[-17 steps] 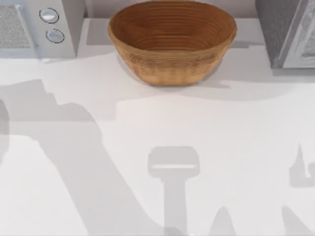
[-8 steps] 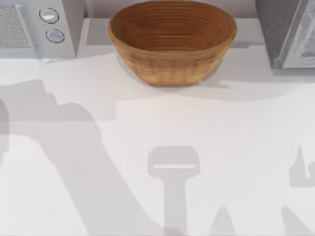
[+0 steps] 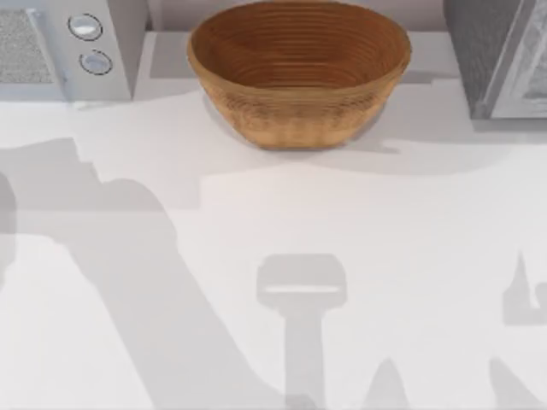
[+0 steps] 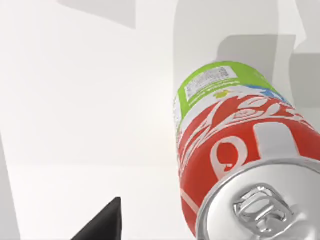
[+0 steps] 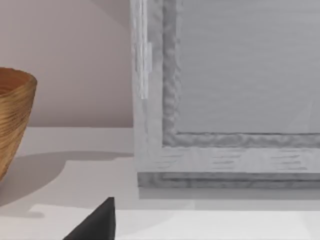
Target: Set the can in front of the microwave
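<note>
No change in the top view over the last second, so no progress: the can (image 4: 235, 150) stands upright under the left claw (image 4: 102, 225), claw state unclear, microwave (image 3: 64, 47) upper left, front spot unfilled.

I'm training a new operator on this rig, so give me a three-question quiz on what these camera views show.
1. True or false: the can stands inside the basket.
2. In the top view, the microwave with two round knobs sits at the table's: A) back left B) back right C) front centre
3. Fill in: in the left wrist view, the band of the can farthest from its silver top is coloured ____.

Key: 1 false, it stands on the white table; 2 A; 3 lime green.
</note>
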You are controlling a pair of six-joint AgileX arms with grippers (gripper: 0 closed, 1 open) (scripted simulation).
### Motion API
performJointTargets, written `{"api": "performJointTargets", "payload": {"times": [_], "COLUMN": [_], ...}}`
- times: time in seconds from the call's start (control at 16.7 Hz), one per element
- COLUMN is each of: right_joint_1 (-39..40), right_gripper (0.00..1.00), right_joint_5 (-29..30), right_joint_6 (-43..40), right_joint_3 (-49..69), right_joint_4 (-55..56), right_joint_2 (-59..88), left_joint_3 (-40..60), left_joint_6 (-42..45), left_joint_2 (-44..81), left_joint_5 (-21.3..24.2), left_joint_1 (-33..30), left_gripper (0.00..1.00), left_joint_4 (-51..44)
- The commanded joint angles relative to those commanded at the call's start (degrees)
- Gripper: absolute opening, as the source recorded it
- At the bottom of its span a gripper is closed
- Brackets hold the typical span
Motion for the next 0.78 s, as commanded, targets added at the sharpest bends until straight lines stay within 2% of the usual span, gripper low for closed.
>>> {"api": "performJointTargets", "payload": {"times": [0.78], "right_joint_1": [0.00], "right_gripper": [1.00], "right_joint_5": [0.00], "right_joint_6": [0.00], "right_joint_3": [0.00], "right_joint_4": [0.00], "right_joint_2": [0.00], "left_joint_3": [11.95], "left_joint_6": [-0.05], "left_joint_2": [1.64], "left_joint_5": [0.02], "left_joint_1": [-0.13], "left_gripper": [1.00], "left_joint_4": [-10.33]}}
